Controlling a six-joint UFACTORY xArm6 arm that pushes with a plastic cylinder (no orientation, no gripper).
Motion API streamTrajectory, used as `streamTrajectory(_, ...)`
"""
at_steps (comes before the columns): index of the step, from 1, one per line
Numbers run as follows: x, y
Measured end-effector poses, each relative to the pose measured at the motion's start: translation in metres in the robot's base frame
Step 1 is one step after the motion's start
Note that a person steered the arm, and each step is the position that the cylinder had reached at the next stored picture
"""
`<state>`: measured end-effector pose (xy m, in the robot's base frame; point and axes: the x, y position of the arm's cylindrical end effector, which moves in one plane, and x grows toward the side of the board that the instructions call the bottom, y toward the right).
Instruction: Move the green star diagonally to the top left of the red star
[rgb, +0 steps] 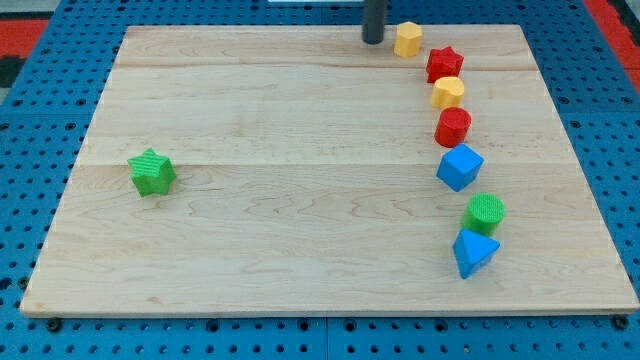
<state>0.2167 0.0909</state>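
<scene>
The green star lies alone on the left part of the wooden board. The red star lies near the view's top right, far from the green star. My tip is at the view's top edge, just left of a yellow hexagonal block and up and left of the red star. The tip is far from the green star and touches no block.
A column of blocks runs down the right side: a yellow heart-like block, a red cylinder, a blue cube, a green cylinder, a blue triangle. A blue pegboard surrounds the board.
</scene>
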Motion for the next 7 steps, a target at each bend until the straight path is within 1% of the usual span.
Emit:
streamTrajectory(1, 0.0, 0.04)
streamTrajectory(2, 0.0, 0.05)
streamTrajectory(3, 0.0, -0.01)
streamTrajectory(4, 0.023, -0.097)
streamTrajectory(6, 0.301, -0.112)
streamTrajectory(7, 0.31, -0.218)
